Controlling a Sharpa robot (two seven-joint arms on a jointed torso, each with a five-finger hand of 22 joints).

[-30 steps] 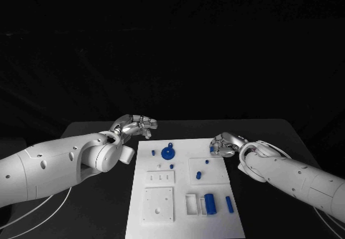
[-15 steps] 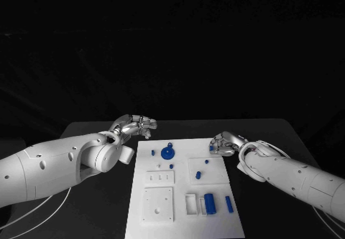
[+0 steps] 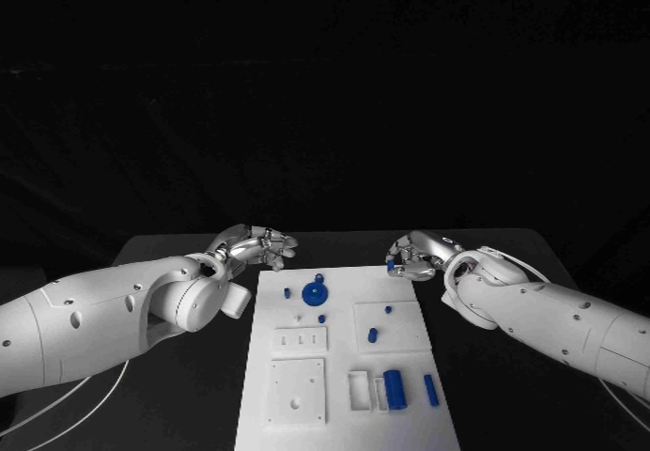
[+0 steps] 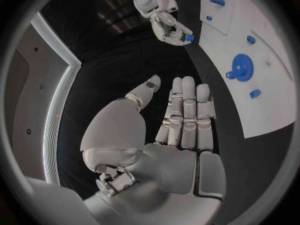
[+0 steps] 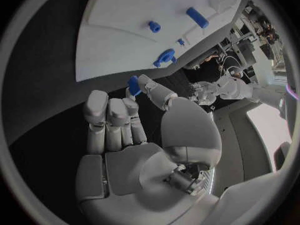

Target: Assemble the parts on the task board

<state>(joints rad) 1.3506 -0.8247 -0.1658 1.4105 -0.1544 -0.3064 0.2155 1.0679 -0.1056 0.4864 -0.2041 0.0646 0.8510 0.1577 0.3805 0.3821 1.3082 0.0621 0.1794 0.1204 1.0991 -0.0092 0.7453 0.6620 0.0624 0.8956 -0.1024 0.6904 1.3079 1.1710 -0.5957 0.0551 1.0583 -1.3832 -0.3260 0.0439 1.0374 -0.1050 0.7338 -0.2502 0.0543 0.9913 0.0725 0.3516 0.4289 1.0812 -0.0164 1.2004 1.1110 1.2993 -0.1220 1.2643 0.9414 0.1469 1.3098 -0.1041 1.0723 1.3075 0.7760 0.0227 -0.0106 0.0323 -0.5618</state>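
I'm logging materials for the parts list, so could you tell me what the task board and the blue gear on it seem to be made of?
Task board: looks like matte white plastic, flat, with raised blocks; no gloss shows.
Blue gear: probably moulded or printed plastic, uniformly saturated blue, matte.

White task board (image 3: 407, 282) on a black surface (image 3: 177, 249); blue parts, including a blue gear (image 3: 315, 296) and a blue cylinder (image 3: 394, 388). Silver left hand (image 3: 257, 246) and silver right hand (image 3: 417, 255) on white arms.

We see the task board (image 3: 339, 376) lying mid-table. Our left hand (image 3: 257, 246) sits beside its far-left corner. Our right hand (image 3: 417, 257), beside its far-right corner, pinches a part (image 3: 392, 266).
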